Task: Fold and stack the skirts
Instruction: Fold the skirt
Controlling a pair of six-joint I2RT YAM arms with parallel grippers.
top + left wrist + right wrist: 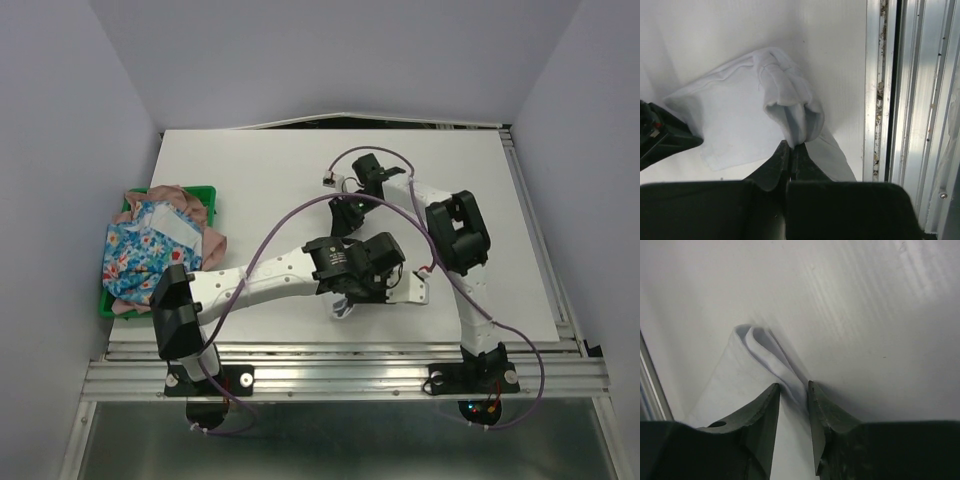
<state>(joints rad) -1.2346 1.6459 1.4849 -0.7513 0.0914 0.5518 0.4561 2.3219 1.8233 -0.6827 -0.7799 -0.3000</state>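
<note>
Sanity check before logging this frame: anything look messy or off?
Yes. The blue floral skirt and pink skirt lie crumpled in the green tray, the pink one spilling over its rim. The white skirt is bunched into a lump where the left gripper pinches it.

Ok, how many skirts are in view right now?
3. Blue skirt on top in the tray at left; pink skirt under it, spilling over; white skirt on the table by the near edge, pinched in the left arm's jaws. The pile could hide more.
</note>
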